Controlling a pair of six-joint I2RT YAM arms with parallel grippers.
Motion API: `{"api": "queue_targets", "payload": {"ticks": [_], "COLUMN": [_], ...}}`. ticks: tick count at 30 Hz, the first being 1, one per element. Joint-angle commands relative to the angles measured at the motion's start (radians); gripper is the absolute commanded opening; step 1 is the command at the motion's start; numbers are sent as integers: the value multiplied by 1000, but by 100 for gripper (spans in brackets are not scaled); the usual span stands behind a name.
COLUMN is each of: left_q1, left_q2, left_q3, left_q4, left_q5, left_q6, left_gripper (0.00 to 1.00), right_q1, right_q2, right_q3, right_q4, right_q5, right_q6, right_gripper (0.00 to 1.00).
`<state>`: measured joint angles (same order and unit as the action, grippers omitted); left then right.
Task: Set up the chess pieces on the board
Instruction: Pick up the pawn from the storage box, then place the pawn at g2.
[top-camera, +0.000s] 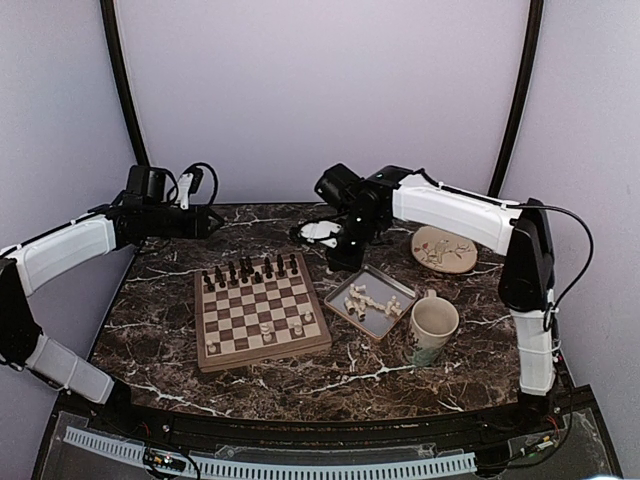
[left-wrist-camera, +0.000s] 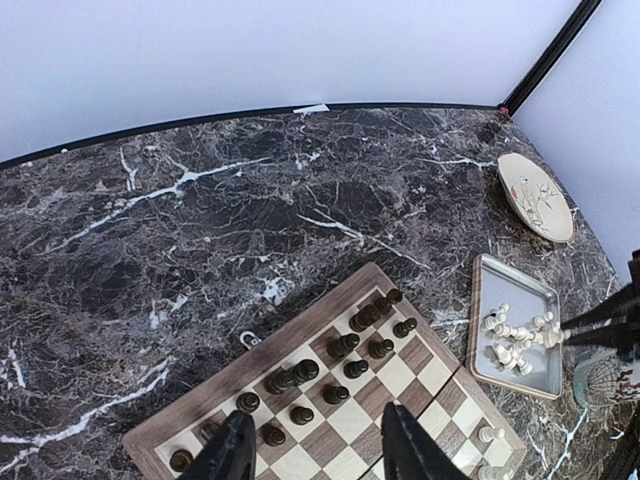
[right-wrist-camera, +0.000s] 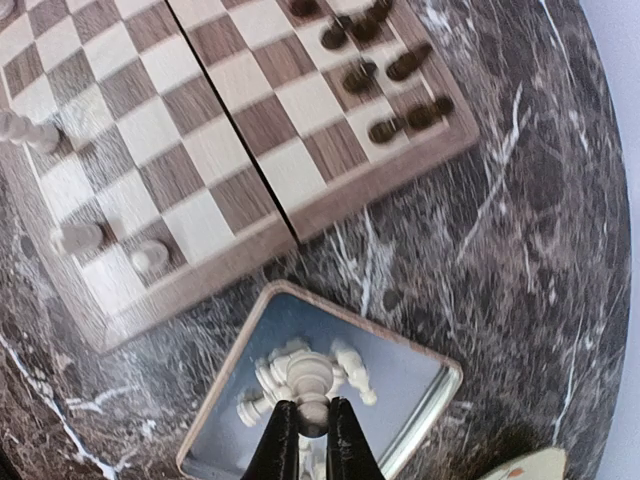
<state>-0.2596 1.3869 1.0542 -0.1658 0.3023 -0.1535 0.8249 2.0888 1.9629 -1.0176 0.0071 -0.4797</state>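
The board lies mid-table, with dark chessmen on its far rows and a few cream chess pieces near its front edge. More cream chess pieces lie in a heap in the grey tray. My right gripper hangs just above that heap, shut on one cream piece. In the top view the right gripper is over the tray's far corner. My left gripper stands open and empty above the board's dark end; it is high at the back left.
A mug stands right of the tray, and a small patterned plate lies behind it. Dark marble table surrounds the board; curtain walls close the back and sides.
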Motion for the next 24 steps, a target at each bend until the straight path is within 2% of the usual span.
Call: {"api": "queue_targets", "payload": {"ticks": [1,8,24], "left_q1": [6,6,5], "left_q2": [-80,-134,-135], "left_q3": [23,11,-9], "left_q4": [-69,-98,-72], "left_q5": [-57,-74,-32], "left_q6": [-7,-7,-12], "left_gripper": [45,45,45], "right_q1": [82,181,232], "right_q2": [94,211,291], "right_q3": [132,265,281], "right_q4": [13,3,-52], "right_q5": [62,27,-29], "right_q6": [-39,-60,-143], "right_gripper": [2,3,4]}}
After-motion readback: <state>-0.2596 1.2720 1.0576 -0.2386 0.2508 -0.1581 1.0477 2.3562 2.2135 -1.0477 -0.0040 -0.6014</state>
